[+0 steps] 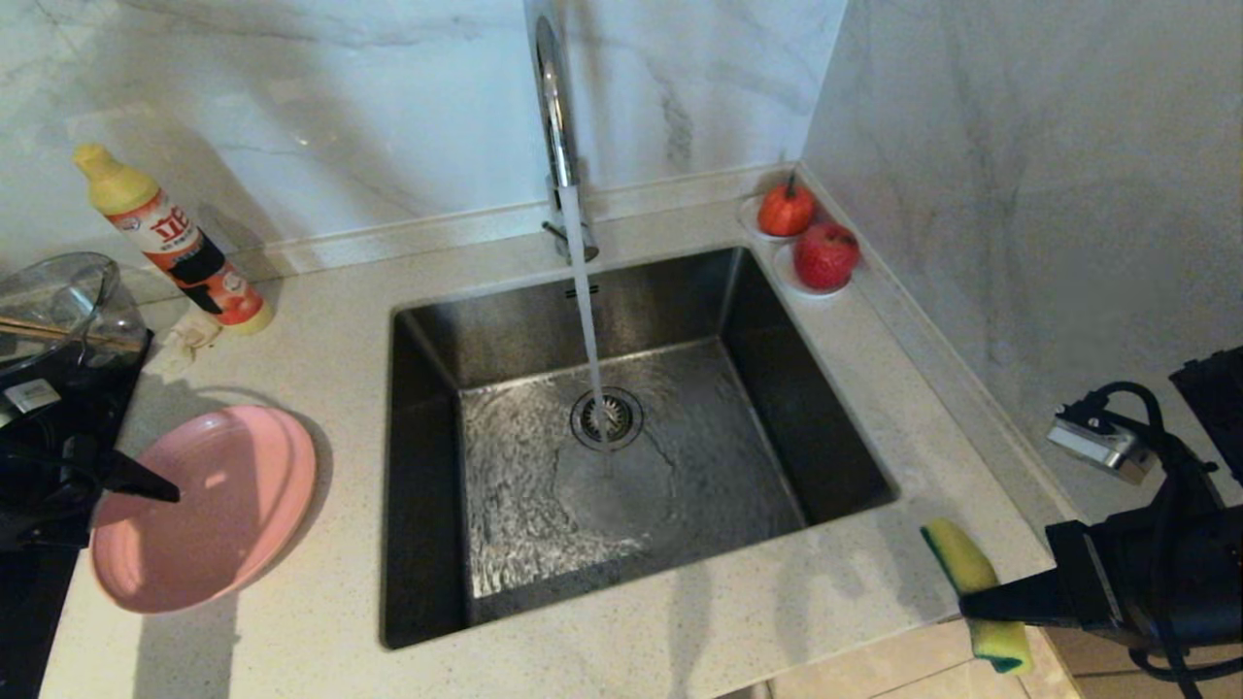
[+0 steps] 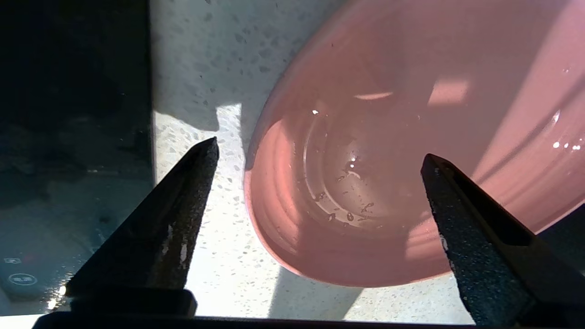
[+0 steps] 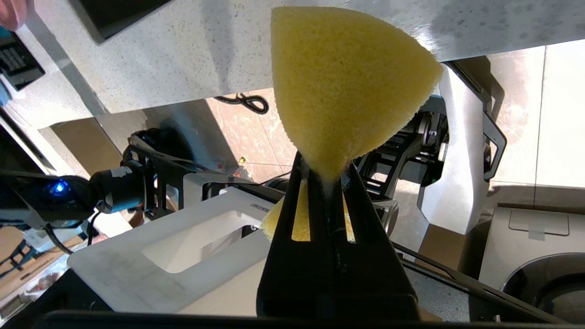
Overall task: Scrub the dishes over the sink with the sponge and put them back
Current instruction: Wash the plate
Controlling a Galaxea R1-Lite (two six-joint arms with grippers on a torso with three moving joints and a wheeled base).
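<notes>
At the left of the head view the left gripper point(image 2: 320, 160) stands spread wide over the pink plate point(image 1: 209, 505), grasping nothing. At lower right the right gripper point(image 1: 971, 607) is clenched on the sponge point(image 1: 976, 592). The plate seems put back on the counter; next comes fetching another dish to the sink point(image 1: 621, 447).

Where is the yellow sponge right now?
The sponge is pinched in the right gripper, held off the counter's front right corner, right of the sink.
</notes>
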